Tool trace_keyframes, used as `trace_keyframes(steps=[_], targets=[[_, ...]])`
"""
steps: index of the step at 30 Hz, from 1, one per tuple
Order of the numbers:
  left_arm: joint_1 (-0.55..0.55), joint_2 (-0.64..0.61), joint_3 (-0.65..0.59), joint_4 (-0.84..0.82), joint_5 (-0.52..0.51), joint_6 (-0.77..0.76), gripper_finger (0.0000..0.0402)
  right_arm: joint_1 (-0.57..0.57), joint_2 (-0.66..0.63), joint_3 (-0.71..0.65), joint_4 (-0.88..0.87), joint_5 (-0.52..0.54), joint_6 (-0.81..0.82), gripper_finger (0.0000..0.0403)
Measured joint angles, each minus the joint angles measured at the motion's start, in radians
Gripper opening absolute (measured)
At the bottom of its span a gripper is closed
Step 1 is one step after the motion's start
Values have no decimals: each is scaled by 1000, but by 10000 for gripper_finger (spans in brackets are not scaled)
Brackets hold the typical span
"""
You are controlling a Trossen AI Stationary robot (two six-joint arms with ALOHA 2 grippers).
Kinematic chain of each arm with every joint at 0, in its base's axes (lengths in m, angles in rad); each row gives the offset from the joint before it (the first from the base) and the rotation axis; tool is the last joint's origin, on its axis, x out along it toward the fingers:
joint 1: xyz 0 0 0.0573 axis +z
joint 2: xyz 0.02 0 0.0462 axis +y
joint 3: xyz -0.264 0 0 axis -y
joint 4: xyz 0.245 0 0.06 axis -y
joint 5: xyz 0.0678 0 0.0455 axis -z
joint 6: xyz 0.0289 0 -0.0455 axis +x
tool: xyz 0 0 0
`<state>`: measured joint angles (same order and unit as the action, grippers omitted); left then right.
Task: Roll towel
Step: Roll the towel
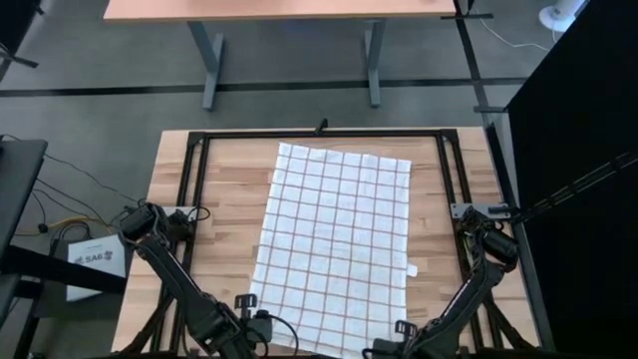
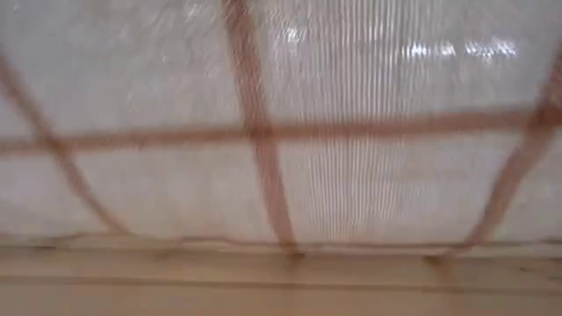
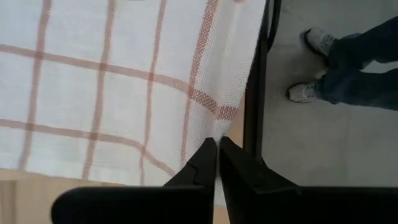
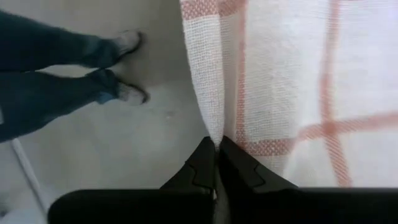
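My left gripper [image 3: 217,149] and right gripper [image 4: 216,148] each have jaws pinched tight on a near corner of the checked towel [image 1: 337,244], which lies spread flat mid-desk [image 1: 221,204], its near edge lifted above the desk.

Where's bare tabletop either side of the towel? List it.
Two bare wood strips: one between the towel and the left frame rail, a narrower one between towel and right rail. The near edge is crowded: the left gripper and right gripper each pinch a towel corner there.
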<state>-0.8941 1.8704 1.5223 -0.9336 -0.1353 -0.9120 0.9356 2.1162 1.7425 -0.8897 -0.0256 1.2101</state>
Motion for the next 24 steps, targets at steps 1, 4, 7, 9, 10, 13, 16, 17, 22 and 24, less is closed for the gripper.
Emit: trace_keyframes(steps=[1, 4, 7, 9, 10, 13, 16, 17, 22, 24], targets=[[2, -7, 0, -5, 0, 6, 0, 0, 0, 17, -40, 10, 6, 1], [9, -45, 1, -17, -1, 26, 0, 0, 0, 75, -162, 42, 21, 1], [19, -90, 1, -54, -1, 51, 0, 0, -2, 125, -258, 97, 37, 1], [36, -127, 1, -93, -6, 67, 0, -4, -2, 157, -330, 142, 56, 1], [45, -149, 1, -114, -13, 75, 0, -8, -2, 170, -367, 161, 67, 1], [85, -211, 1, -166, -31, 118, 0, -27, -3, 205, -495, 217, 98, 1], [149, -280, 2, -217, -34, 176, 0, -60, -3, 229, -601, 258, 102, 1], [174, -301, 2, -230, -34, 201, 0, -73, -4, 230, -632, 264, 102, 1], [323, -397, -23, -274, -30, 352, 0, -148, -17, 211, -684, 331, 85, 1], [395, -426, -40, -277, -22, 412, 0, -187, -28, 204, -680, 350, 88, 1]])
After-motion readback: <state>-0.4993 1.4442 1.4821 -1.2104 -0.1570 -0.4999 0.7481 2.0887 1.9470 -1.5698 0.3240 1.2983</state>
